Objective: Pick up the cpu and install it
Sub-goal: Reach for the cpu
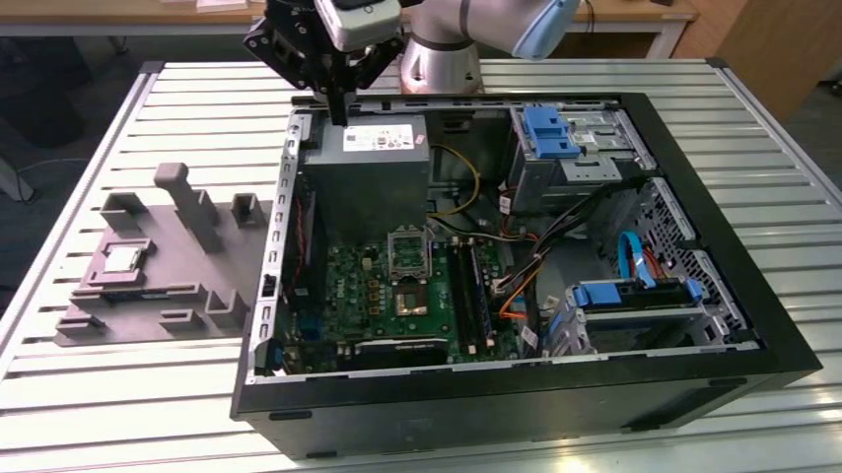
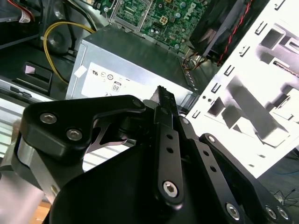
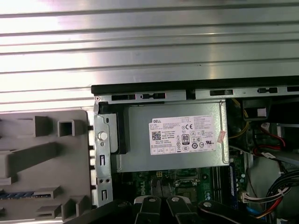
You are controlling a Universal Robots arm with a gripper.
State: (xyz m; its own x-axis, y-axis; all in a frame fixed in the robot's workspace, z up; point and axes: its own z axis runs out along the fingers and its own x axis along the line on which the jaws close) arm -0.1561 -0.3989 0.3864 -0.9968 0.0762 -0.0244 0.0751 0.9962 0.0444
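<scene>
gripper (image 1: 345,106) over psu (image 1: 373,158) in case (image 1: 526,414), fingers pressed together, empty. cpu (image 1: 121,258) lies flat on grey tray (image 1: 132,315) outside case, well apart from gripper, toward exterior view's left.

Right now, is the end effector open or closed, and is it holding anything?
The end effector: closed, holding nothing; the cpu lies on the grey fixture.
</scene>
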